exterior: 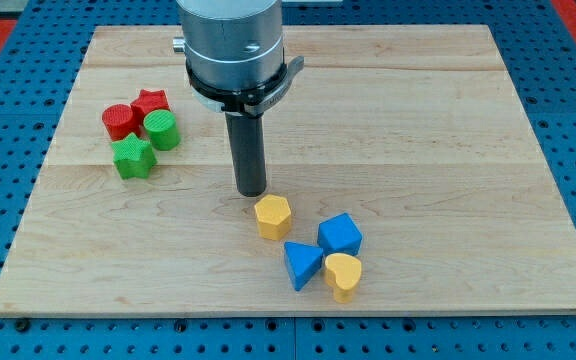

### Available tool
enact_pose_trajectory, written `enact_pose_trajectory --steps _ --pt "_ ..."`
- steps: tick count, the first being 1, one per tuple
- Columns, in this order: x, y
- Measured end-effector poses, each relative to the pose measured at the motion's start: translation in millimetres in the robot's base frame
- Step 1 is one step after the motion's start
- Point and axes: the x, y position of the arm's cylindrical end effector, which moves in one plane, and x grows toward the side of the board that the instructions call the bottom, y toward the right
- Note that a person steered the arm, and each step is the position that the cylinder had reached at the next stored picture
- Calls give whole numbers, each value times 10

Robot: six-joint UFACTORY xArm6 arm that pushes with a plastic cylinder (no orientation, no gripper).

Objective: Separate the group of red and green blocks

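Note:
A tight group sits at the view's left: a red cylinder (119, 121), a red star (151, 103), a green cylinder (161, 130) and a green star (133, 157), all touching or nearly touching. My tip (252, 191) is on the wooden board (418, 120) near the middle, well to the right of this group and just above a yellow hexagonal block (272, 216). It touches no red or green block.
Below and right of my tip lie a blue cube (340, 235), a blue triangular block (301, 265) and a yellow heart-shaped block (344, 275). The arm's grey housing (231, 45) hangs over the board's top middle. A blue pegboard surrounds the board.

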Motion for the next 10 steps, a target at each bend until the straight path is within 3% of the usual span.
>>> enact_pose_trajectory --steps 4,6,7,8,9,10 --pt "-264 -35" --pt "-264 -600" --pt "-534 -461" --pt "-1384 -386" --pt "-2021 -850" --pt "-2225 -1594"
